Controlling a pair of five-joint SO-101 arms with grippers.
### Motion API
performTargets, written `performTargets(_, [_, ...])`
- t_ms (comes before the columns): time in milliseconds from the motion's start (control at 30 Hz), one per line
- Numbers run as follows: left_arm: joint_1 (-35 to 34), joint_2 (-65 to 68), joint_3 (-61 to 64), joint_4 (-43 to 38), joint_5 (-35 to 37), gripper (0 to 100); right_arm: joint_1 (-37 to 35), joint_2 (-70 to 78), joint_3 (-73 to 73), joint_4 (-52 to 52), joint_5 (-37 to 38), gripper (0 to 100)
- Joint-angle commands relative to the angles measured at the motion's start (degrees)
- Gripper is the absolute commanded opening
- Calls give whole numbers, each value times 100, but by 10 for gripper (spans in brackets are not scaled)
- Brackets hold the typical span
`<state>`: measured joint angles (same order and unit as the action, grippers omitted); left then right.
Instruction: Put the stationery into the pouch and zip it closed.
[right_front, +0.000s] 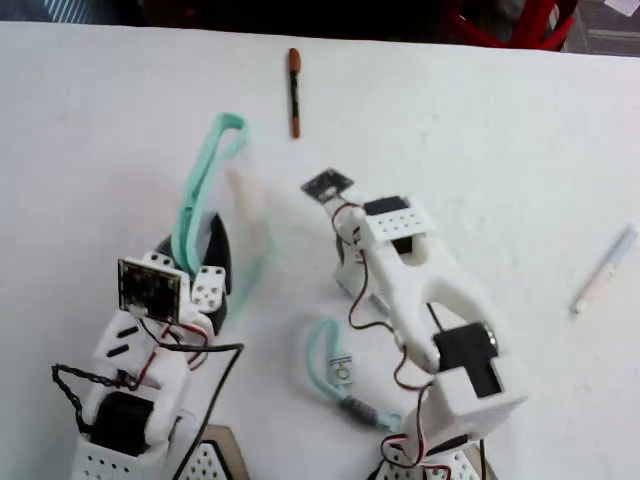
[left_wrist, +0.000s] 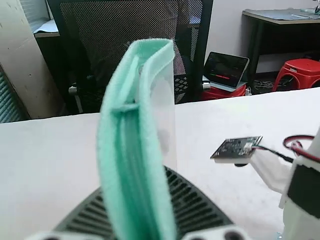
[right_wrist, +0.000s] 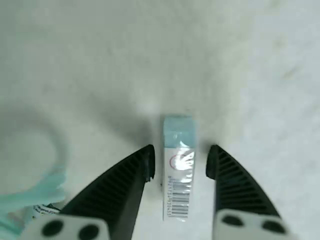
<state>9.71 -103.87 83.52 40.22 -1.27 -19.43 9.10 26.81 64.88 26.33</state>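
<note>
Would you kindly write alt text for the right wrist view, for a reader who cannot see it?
The right gripper hangs open, straddling a small pale-blue eraser on the white table; a teal strap lies nearby.

- L arm (right_front: 140, 370): sitting at near-left of table in high view, stretching fwd from its base, wrist cam board (right_front: 150, 287) riding on top.
- L gripper (right_front: 203, 262): clamping down on pouch (left_wrist: 137, 150), gripping its teal edge betw. both jaws; black ribbed finger (left_wrist: 197, 205) lying under it.
- R arm (right_front: 440, 320): rising from near-right base, leaning fwd & twd table centre, elbow standing high, wrist bending downward.
- R gripper (right_wrist: 177, 157): pointing straight down at tabletop, jaws standing apart, black ribbed fingers (right_wrist: 120, 190) hanging just above surface, not pinching anything.
- Arms staying apart, not touching each other.
</note>
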Motion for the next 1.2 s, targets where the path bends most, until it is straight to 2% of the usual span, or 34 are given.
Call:
performTargets(0, [-84, -75, -62, -167, 35, 22, -31, 224, -26, -189, -44, 123])
performTargets(67, [-66, -75, -62, -149, 35, 22, 101, 259, -176, -286, -44, 3])
performTargets(133, [-40, -75, -62, -132, 35, 22, 374, 127, -457, -110, -88, 39])
performTargets(200, [-31, -75, -62, -132, 35, 22, 593, -242, -879, 330, -123, 13])
performTargets(300, [-22, -75, -62, -132, 35, 22, 673, -1253, -1600, 1112, -598, 19])
performTargets(400, [-22, -75, -70, -132, 35, 22, 453, -2589, -2242, 1525, -888, 19])
performTargets(500, [-22, -75, -97, -132, 35, 22, -110, -3873, -2716, 1534, -941, 19])
performTargets(567, [57, -75, -105, -123, 53, 22, -541, -4576, -2884, 1244, -958, 19])
performTargets(667, [453, -75, -299, 88, 202, 22, -1051, -5332, -2848, 418, -1380, 19])
performTargets(867, [1666, -84, -1169, 1081, 167, 22, -1253, -5631, -2092, -1288, -2400, 19])
performTargets(1033, [1727, -84, -1152, 1125, 158, 22, -1262, -5631, -1442, -1807, -3182, 19])
performTargets(1167, [1727, -84, -1020, 1099, 149, 23, -1262, -5631, -1046, -1815, -3270, 19])
